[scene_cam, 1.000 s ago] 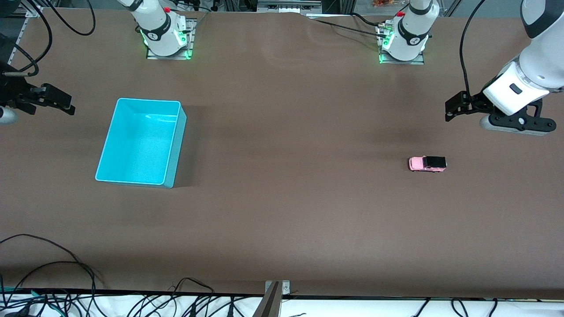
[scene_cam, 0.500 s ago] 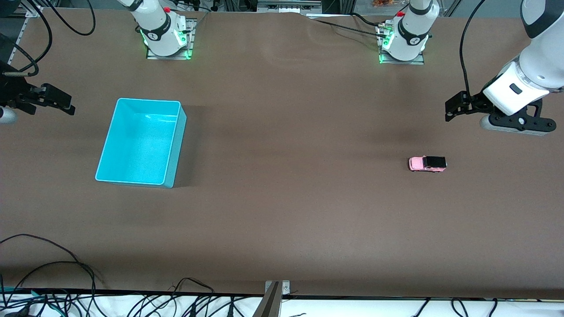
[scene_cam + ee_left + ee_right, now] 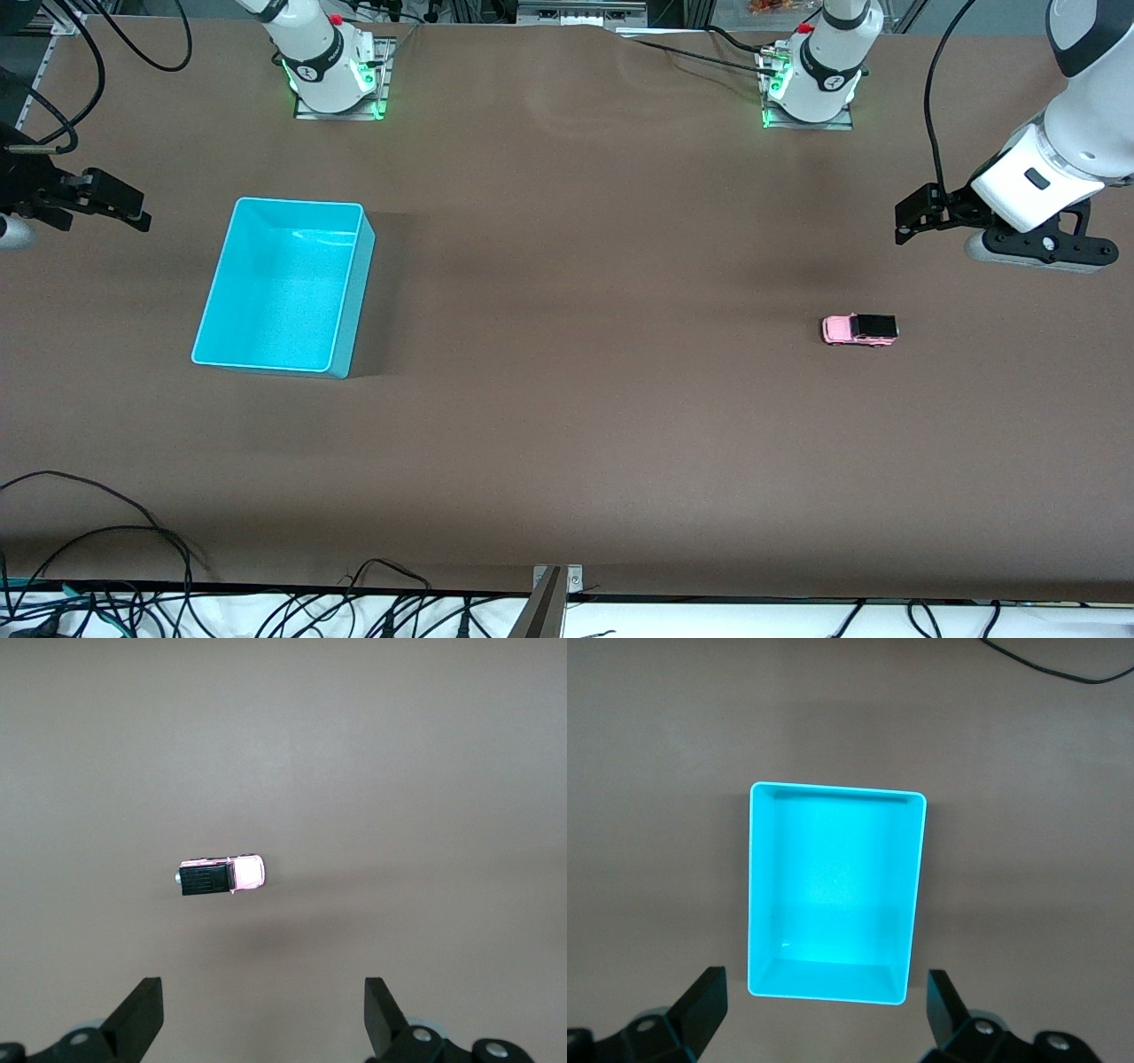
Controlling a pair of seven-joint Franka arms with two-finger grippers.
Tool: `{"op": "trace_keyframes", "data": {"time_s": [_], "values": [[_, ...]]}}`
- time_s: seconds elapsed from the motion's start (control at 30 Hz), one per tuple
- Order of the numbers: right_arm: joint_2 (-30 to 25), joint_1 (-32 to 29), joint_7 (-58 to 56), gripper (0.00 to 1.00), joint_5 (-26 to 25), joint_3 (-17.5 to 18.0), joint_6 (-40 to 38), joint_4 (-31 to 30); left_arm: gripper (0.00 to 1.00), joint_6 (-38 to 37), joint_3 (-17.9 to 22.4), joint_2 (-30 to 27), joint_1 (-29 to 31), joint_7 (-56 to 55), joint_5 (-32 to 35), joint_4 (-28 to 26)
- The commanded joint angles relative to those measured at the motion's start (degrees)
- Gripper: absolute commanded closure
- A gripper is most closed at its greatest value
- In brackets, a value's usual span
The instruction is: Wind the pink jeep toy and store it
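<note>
Two spread fingers (image 3: 142, 1014) framing pink jeep toy (image 3: 221, 877)

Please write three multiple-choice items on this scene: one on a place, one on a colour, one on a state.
1. Where is the pink jeep toy?
A. in the bin
B. on the table toward the left arm's end
C. in a gripper

2. What colour is the bin?
A. cyan
B. red
C. yellow

3. How is the left gripper?
A. shut on the jeep
B. shut, empty
C. open, empty

Answers: 1 B, the jeep sits on the bare table; 2 A, its walls are cyan; 3 C, the left wrist view shows its fingers spread with nothing between.
</note>
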Motion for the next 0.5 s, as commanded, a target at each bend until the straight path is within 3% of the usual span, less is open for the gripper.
{"op": "trace_keyframes", "data": {"time_s": [0.0,0.47], "values": [[-0.9,-0.2,-0.5,0.0,1.0,-0.1,0.7,-1.0,0.0,-0.7,0.0,0.5,0.2,1.3,1.3,1.3],[-0.9,-0.2,-0.5,0.0,1.0,-0.1,0.7,-1.0,0.0,-0.7,0.1,0.8,0.8,1.6,1.3,1.3]]}}
